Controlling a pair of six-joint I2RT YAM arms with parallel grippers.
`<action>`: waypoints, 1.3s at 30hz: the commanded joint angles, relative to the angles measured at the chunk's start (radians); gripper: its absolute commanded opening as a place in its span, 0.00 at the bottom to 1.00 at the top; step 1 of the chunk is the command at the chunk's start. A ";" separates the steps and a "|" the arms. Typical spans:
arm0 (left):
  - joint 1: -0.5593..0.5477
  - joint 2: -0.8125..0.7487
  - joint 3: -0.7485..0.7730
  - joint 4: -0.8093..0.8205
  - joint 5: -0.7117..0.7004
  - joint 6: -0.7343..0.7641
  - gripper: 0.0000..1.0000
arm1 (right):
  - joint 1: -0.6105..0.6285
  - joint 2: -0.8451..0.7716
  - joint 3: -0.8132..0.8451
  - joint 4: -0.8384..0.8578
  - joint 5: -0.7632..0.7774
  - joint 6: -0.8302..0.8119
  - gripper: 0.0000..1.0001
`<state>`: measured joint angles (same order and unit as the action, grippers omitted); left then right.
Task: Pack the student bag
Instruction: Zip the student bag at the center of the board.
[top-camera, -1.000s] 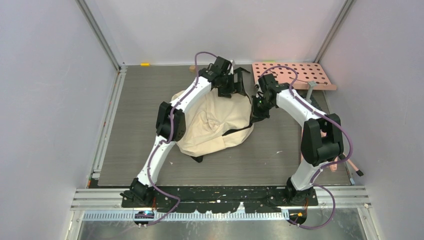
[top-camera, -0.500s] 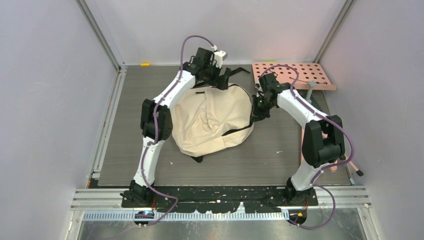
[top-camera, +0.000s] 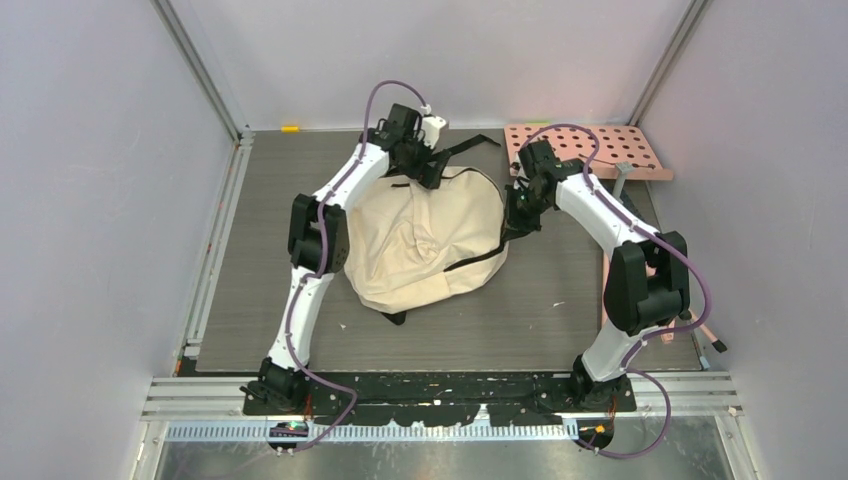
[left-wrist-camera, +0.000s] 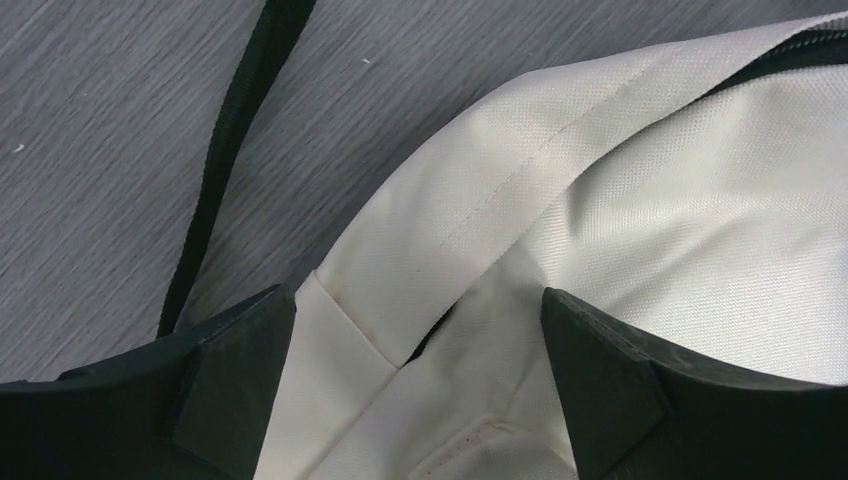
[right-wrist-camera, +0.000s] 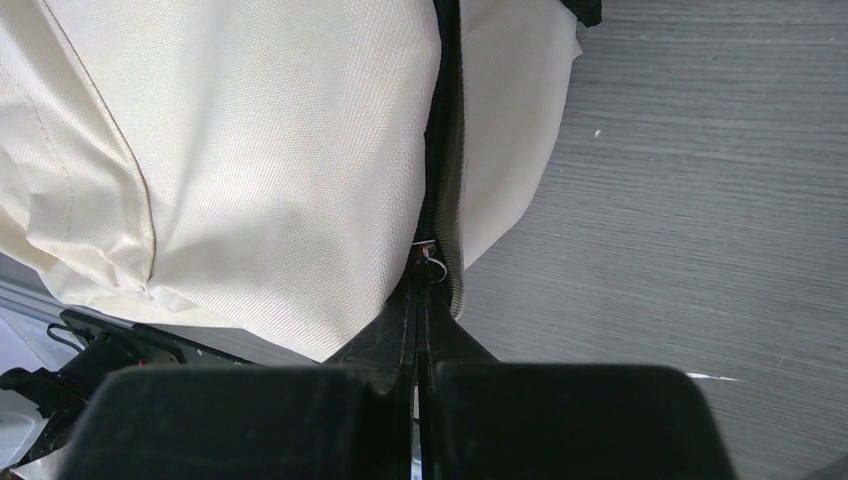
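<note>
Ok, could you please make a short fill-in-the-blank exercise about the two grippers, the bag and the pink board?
1. The left gripper hangs ___ over the student bag.
2. The right gripper is ___ on the zipper pull.
3. The pink board lies at the table's far ___ corner.
Missing words: open; shut; right.

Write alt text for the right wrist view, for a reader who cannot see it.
The right gripper, shut, meets the black zipper along the edge of a cream bag, beside a small metal ring. The bag fills the left; grey table lies on the right.
</note>
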<state>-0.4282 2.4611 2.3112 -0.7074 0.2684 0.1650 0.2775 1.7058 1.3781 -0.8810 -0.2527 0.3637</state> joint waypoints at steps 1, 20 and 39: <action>0.023 0.027 0.043 -0.004 0.063 -0.017 0.83 | 0.002 -0.018 0.062 -0.055 -0.017 -0.010 0.01; 0.188 -0.495 -0.736 0.161 -0.240 -0.434 0.00 | 0.045 0.225 0.367 -0.115 -0.078 -0.100 0.00; 0.391 -0.870 -1.225 0.135 -0.310 -0.633 0.00 | 0.147 0.171 0.276 -0.215 -0.089 -0.223 0.01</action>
<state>-0.1184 1.6417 1.1267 -0.5320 0.0269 -0.4519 0.4168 1.9652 1.7012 -0.9951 -0.3935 0.1959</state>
